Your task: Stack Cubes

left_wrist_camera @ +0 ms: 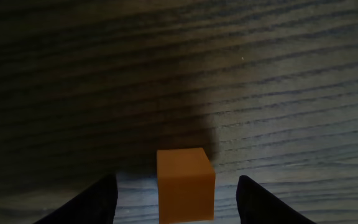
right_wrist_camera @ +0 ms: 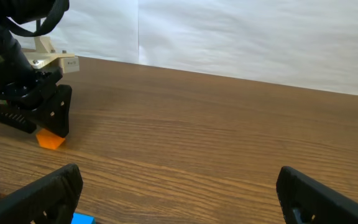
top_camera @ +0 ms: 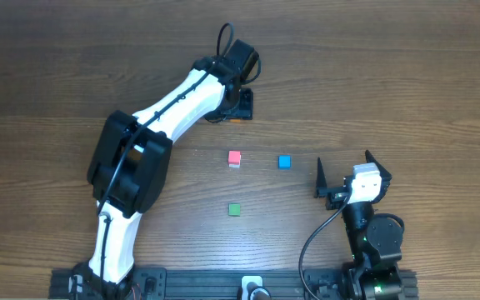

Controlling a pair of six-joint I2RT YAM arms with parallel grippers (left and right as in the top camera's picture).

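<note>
- The left end effector point(left_wrist_camera: 176, 186) sat low over the far side of the dark wood-grain bench point(top_camera: 407, 75). Its fingers were spread and released, gripping nothing.
- Right between those fingers was the small orange cube point(left_wrist_camera: 185, 185). It rested flat on the wood with a gap to the finger on either side.
- Closer to the arm bases lay the small pink cube point(top_camera: 234, 157), with the small blue cube point(top_camera: 284, 161) apart to its right. The small green cube point(top_camera: 234, 209) was nearer the bases again.
- The right end effector point(top_camera: 344, 177) was parked wide open and empty by its own base, off to the right of the blue cube.
- The main risk, as I judged it, was the close. The orange cube looked square to the fingers, so they should meet its flat faces rather than its edges.
- If they met its edges instead, the cube could twist or shoot out across the bench.
- The cube also seemed to sit out towards the fingertips. A shallow pinch there might let it slip on the lift.
- Later, setting it down off-centre on such a small cube could nudge that cube or topple the stack.
- As for containers, every cube sat loose, the pink one on a white cube and the others straight on the wood, with none inside anything.
</note>
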